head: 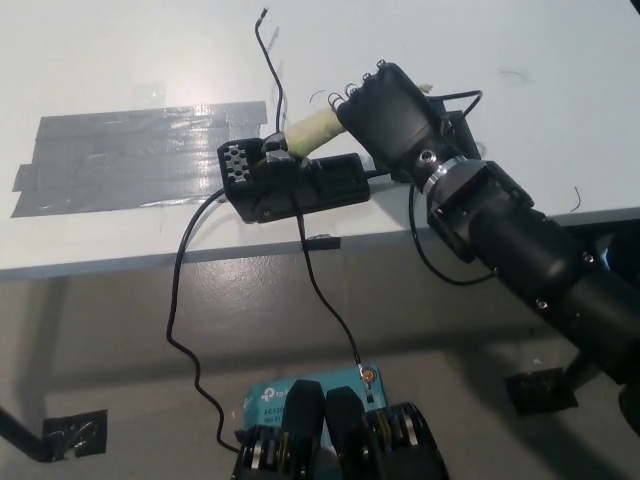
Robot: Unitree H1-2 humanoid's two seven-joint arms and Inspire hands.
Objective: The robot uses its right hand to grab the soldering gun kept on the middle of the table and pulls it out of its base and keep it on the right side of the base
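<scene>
Right robot hand [392,105] clenches the soldering gun [312,129], seated in its base [300,185].

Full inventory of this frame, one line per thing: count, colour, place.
table: 1, white, upper part of view
tape patch: 1, grey, table left
base: 1, black, table middle near front edge
soldering gun: 1, cream handle, in base, slanting up to the right
cables: several, black, across table and hanging over front edge
box: 1, teal, on the floor at bottom middle
floor tape: 2 pieces, black, bottom left and bottom right
right hand: 1, black, shut on soldering gun handle
left hand: not in view
</scene>
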